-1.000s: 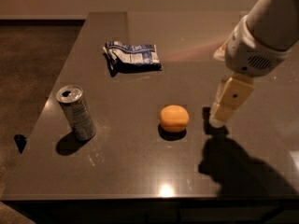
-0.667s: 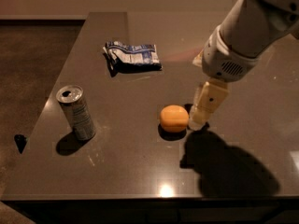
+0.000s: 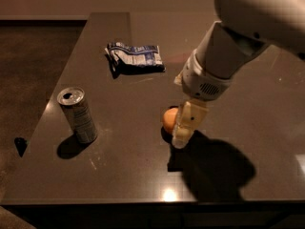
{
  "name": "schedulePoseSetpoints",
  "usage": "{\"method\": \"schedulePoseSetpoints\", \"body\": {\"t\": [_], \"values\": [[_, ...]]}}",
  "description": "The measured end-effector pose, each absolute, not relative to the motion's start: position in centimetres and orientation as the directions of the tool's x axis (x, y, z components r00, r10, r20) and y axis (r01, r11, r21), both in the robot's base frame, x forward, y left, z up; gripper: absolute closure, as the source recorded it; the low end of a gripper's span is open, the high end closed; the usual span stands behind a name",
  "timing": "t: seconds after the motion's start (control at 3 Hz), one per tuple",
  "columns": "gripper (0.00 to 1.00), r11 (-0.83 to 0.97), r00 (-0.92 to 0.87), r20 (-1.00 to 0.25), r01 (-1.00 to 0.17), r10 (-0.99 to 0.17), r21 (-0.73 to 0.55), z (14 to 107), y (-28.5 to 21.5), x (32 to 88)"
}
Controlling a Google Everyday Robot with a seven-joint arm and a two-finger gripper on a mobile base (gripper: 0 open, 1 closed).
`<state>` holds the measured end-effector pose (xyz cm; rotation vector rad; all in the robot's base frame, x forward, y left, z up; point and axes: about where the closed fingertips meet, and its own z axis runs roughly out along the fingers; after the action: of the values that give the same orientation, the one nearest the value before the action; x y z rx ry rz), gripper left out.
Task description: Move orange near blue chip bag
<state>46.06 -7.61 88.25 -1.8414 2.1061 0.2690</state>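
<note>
The orange [image 3: 168,119] sits on the dark table [image 3: 119,175] near its middle, mostly hidden behind my gripper. My gripper [image 3: 182,132] points down at the table, close to the orange's right side, with its tip well above the surface. The blue chip bag [image 3: 136,57] lies flat and wrinkled at the back of the table, well apart from the orange, up and to the left of it.
A silver drink can [image 3: 77,114] stands upright at the left, near the table's left edge. My arm [image 3: 238,42] reaches in from the upper right and casts a shadow in front of the orange. The floor lies beyond the left edge.
My gripper has moved left and down from beside the orange until it hovers close to it and covers most of it. The orange, bag and can have not moved.
</note>
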Motion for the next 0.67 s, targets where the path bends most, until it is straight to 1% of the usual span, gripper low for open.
{"method": "schedulePoseSetpoints", "body": {"t": [0.67], "values": [[0.0, 0.123, -0.106, -0.345, -0.992, -0.933, -0.027, 85.3, -7.2, 45.6]]}}
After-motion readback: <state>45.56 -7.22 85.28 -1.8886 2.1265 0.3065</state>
